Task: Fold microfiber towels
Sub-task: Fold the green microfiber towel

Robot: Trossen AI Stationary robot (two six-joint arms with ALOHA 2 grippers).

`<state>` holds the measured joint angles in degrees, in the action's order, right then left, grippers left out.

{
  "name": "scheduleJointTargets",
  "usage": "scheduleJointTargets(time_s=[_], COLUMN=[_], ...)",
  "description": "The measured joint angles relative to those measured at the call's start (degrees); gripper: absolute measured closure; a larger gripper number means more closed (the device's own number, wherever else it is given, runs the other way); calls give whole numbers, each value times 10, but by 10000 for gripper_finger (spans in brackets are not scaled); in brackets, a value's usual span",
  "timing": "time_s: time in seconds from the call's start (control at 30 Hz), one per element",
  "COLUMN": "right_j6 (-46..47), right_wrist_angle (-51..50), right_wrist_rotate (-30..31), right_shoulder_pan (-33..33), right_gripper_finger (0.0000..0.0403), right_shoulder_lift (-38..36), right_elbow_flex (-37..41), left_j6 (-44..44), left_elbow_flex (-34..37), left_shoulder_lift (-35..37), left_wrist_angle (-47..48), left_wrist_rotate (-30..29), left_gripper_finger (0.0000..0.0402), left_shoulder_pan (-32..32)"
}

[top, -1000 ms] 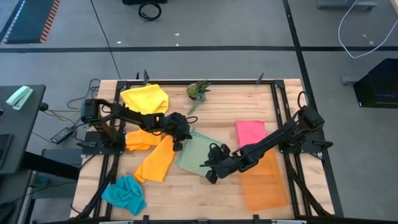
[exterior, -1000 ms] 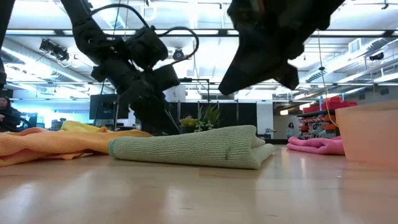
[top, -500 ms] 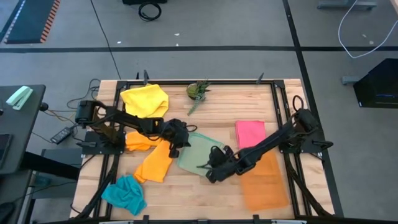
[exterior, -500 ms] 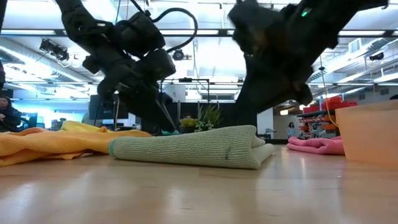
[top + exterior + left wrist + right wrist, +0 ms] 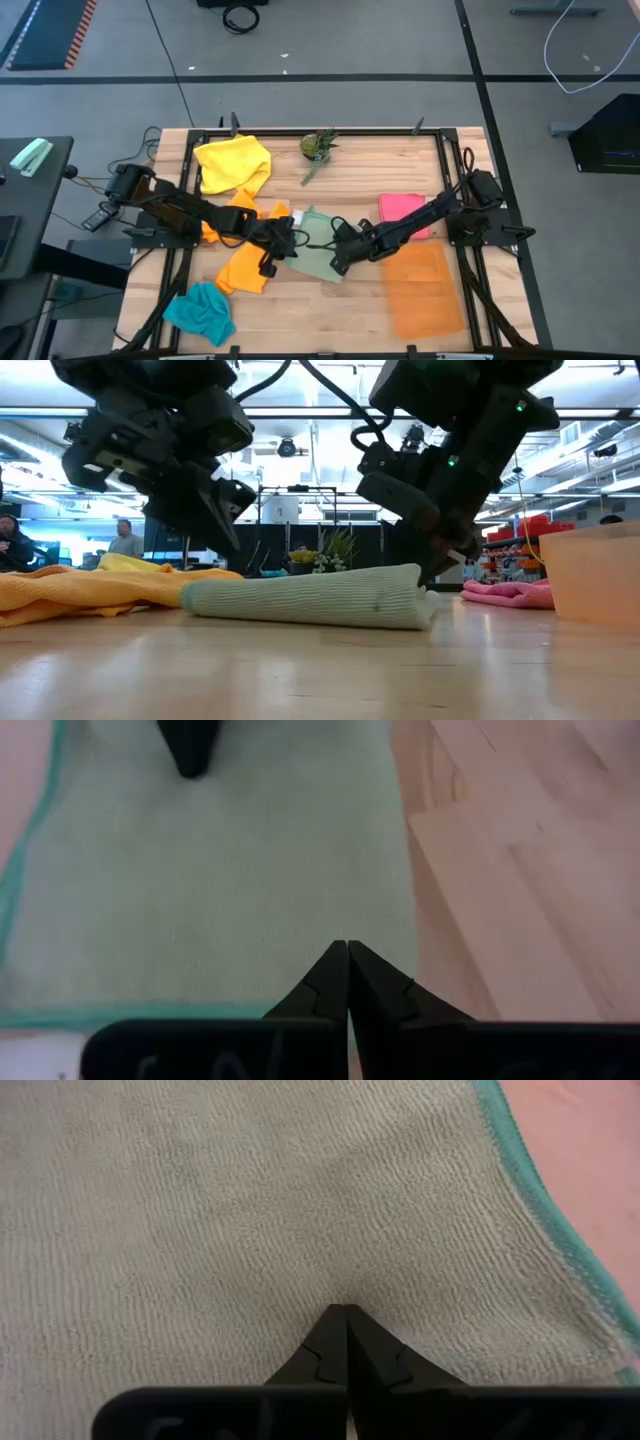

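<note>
A pale green towel (image 5: 315,242), folded, lies flat in the middle of the table; the low view shows it as a thick roll-like fold (image 5: 310,598). My left gripper (image 5: 289,247) is shut and stands over the towel's left edge, its tips (image 5: 347,952) just inside the teal hem. My right gripper (image 5: 340,262) is shut and down on the towel's right part (image 5: 345,1315). An orange towel (image 5: 246,262) lies crumpled just left of the green one. My left gripper points its shut fingertips slanting down at the green towel's left edge (image 5: 330,925); I cannot tell whether they touch it. My right gripper presses its shut fingertips (image 5: 330,1342) down on the towel's top layer (image 5: 345,1295) near its right end, slanting down from the table's right. The towel lies flat on the table.
A yellow towel (image 5: 232,160) lies at the far left, a teal towel (image 5: 200,312) at the near left and a folded pink towel (image 5: 402,212) right of centre. A translucent orange bin stands at the near right. A small green plant (image 5: 318,146) stands at the far edge.
My left gripper has swung toward the table's near edge and come over the green towel's left edge, staying shut. My right gripper has sunk onto the towel's right end, which now lies flatter in the low view.
</note>
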<state>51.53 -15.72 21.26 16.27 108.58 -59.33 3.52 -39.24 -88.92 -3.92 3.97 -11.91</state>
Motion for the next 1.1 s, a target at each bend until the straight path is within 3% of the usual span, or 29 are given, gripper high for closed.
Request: scheduleJointTargets(time_s=[0.37,0.53,0.7,0.93,1.1], right_j6=[-108,-134,-87,11,53], right_wrist_angle=[-19,-41,-40,-23,-26], right_wrist_rotate=[-26,-40,-40,-16,8], right_shoulder_pan=[-56,-70,-33,61,80], right_gripper_finger=[402,402,402,402,402], right_shoulder_lift=[-8,-55,-83,-60,-61], right_elbow_flex=[-6,-18,-18,-18,-18], left_j6=[-40,-20,4,27,28], left_elbow_flex=[1,0,0,0,0], left_shoulder_lift=[-12,-11,-17,-76,-112], left_wrist_angle=[12,-17,-36,-102,-138], left_wrist_rotate=[-5,-27,-29,-28,-27], left_gripper_finger=[386,395,387,396,385], left_shoulder_pan=[-18,-7,29,74,96])
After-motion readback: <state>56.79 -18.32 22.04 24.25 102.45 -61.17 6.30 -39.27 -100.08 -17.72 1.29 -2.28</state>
